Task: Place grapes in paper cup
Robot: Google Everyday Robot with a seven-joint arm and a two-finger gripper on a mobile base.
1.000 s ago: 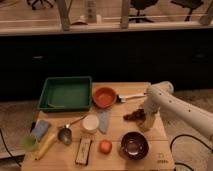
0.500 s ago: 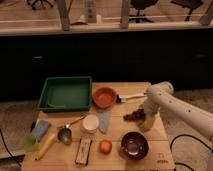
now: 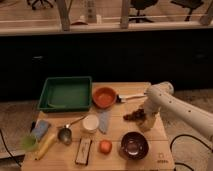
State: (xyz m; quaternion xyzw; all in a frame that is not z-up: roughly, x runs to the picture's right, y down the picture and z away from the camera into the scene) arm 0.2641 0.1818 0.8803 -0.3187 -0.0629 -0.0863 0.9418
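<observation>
I have the gripper point(image 3: 144, 120) down low over the wooden table point(image 3: 127, 87), well to the right of the paper cup point(image 3: 90, 123) as the camera sees it. It hangs from the white arm point(image 3: 172, 105), which comes in from the right edge. The grapes point(image 3: 131, 116) lie as a dark bunch on the cup-facing side of the gripper, up against it. They seem to be touching it, though I cannot tell whether it is clamped on them or apart. The bunch is resting on the table.

The paper cup stands upright, its pale inside showing. Just right of the cup lies a flat grey-blue strip point(image 3: 104, 120). Just left of the cup and a little nearer the camera is the small metal scoop point(image 3: 65, 134). Beyond the cup sits the orange bowl point(image 3: 104, 96), and beyond and left of the cup the green tray point(image 3: 65, 93). In front of the cup and to its right is a small orange fruit point(image 3: 104, 146), and farther right the dark maroon bowl point(image 3: 134, 145), which lies in front of the gripper. Far left of the cup stands the pale green cup point(image 3: 29, 142).
</observation>
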